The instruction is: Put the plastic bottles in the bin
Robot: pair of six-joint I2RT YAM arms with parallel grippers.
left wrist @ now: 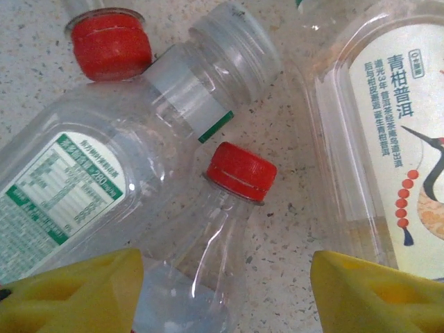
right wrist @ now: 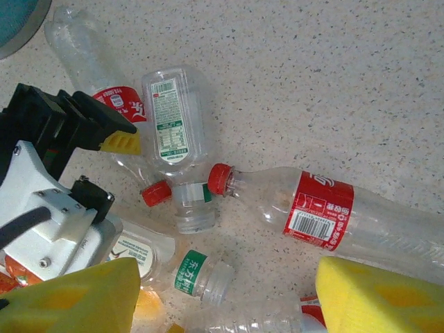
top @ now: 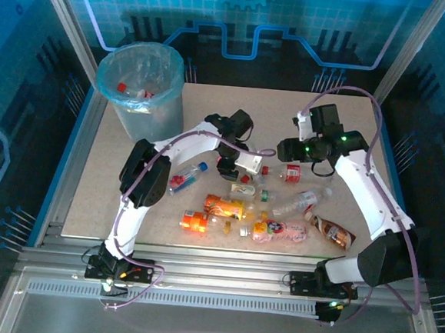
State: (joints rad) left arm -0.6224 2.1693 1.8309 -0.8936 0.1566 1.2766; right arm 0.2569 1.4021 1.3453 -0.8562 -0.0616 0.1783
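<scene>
Table [top: 89, 194]: pale speckled top. The bin [top: 155, 119] stands upright at the far left corner. Plastic bottles [top: 305, 200] lie on their sides, loosely scattered from the middle toward the near edge. The blue-capped bottle [top: 188, 176] is leftmost and the brown bottle [top: 330, 231] rightmost. The orange bottle [top: 195, 221] lies near the front, and the red-labelled bottle [top: 291, 173] lies farthest back of the scatter.

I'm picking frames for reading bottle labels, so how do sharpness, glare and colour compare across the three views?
Top external: blue cast from the surrounding panels, table evenly lit, labels too small to read. Left wrist: very close, red-capped bottle fairly sharp, yellow fingers at the bottom edge blurred. Right wrist: sharpest, barcode on the red-label bottle resolved, little glare.
</scene>
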